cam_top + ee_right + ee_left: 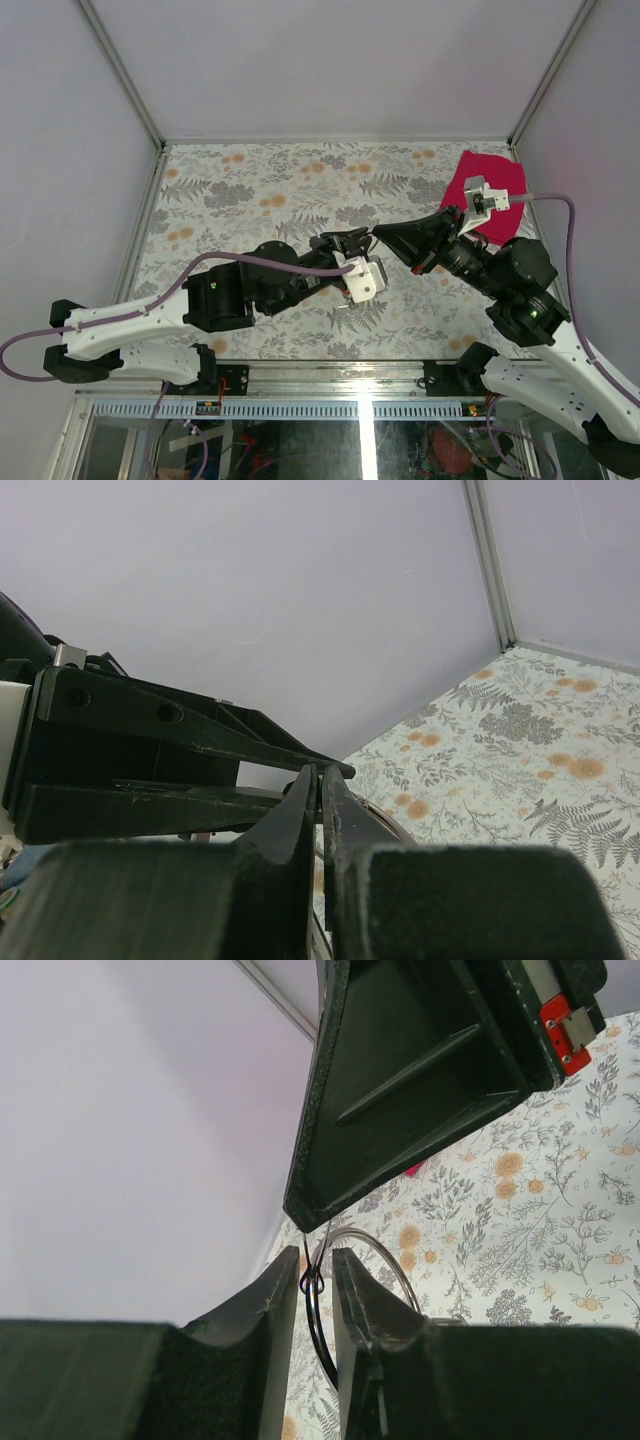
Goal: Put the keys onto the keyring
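- Meeting above the middle of the floral table (250, 190), your left gripper (352, 241) and right gripper (378, 233) stand tip to tip.
- Your left fingers (270, 1310) are slightly open around the keyring (317, 1315), which stands on edge between them.
- Your right jaws, drawn nearly together, touch the ring's rim at 12 o'clock. Whether they grip it cannot be told.
- A red cloth (490, 190) lies at the table's 2 o'clock corner.

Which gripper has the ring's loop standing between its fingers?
The left gripper: the keyring stands loose between its two fingers, while the right gripper touches its top with fingertips drawn nearly together.
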`<state>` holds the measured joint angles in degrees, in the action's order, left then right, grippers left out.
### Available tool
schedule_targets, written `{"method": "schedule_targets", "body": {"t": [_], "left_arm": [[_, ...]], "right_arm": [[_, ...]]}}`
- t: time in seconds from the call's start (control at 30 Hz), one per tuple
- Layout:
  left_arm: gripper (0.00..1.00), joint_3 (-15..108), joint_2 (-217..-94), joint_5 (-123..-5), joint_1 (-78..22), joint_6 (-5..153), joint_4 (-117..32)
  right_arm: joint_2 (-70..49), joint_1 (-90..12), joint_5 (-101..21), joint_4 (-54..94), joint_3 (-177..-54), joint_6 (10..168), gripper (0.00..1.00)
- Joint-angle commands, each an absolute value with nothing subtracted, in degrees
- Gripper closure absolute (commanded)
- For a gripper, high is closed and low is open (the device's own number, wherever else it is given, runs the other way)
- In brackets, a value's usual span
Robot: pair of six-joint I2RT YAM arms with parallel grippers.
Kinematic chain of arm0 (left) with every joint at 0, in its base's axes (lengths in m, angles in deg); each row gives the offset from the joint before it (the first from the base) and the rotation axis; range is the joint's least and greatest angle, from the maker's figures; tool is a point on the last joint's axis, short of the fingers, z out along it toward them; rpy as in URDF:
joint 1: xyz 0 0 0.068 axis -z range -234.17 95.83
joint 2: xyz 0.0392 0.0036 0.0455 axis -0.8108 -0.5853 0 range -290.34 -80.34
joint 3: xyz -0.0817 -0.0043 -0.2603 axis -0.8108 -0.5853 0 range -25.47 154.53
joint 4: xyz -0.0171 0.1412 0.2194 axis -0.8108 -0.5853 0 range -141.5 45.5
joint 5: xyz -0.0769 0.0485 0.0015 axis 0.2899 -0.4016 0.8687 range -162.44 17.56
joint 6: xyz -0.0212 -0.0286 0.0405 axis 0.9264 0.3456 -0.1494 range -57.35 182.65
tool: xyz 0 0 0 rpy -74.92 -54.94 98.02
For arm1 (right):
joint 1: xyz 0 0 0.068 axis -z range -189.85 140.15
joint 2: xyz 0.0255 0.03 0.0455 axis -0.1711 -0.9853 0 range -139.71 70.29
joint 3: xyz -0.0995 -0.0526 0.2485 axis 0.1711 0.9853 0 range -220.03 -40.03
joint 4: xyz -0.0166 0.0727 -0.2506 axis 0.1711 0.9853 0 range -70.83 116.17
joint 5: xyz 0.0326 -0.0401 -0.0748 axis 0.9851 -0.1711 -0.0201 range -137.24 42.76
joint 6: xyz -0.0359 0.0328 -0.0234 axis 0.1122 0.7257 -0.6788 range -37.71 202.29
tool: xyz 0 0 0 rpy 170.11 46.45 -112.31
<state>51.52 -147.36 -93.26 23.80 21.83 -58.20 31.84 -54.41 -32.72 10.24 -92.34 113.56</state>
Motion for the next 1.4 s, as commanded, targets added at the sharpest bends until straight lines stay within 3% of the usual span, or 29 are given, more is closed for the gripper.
{"method": "schedule_targets", "body": {"t": [0.0,0.4,0.77,0.83,0.97,1.07,1.17,1.37], "left_arm": [[0.82,51.6,-147.5,-94.7,24.2,21.4,-56.4],[0.82,51.7,-147.4,-96.1,25.0,21.7,-55.0],[1.0,52.9,-147.7,-96.8,25.9,22.5,-55.0],[1.0,52.9,-147.7,-97.1,25.8,22.4,-55.0],[1.0,52.8,-147.6,-97.5,26.0,22.2,-55.0],[1.0,52.7,-147.7,-97.7,26.1,22.3,-55.1],[1.0,52.8,-147.7,-98.0,26.3,22.3,-55.1],[1.0,53.1,-147.8,-98.8,26.4,22.2,-55.0]], "right_arm": [[32.5,-54.3,-32.4,4.8,-95.4,113.1,1.0],[32.2,-54.3,-32.2,5.1,-95.0,112.9,1.0],[32.5,-54.3,-32.7,5.6,-95.0,112.8,1.0],[32.7,-54.3,-32.9,5.7,-95.2,112.7,0.94],[33.2,-54.3,-34.1,5.8,-95.1,112.6,0.71],[33.5,-54.3,-34.7,5.9,-95.0,112.6,0.63],[33.6,-54.2,-34.8,6.0,-95.0,112.6,0.61],[33.3,-54.3,-34.3,7.1,-94.7,112.4,0.71]]}}
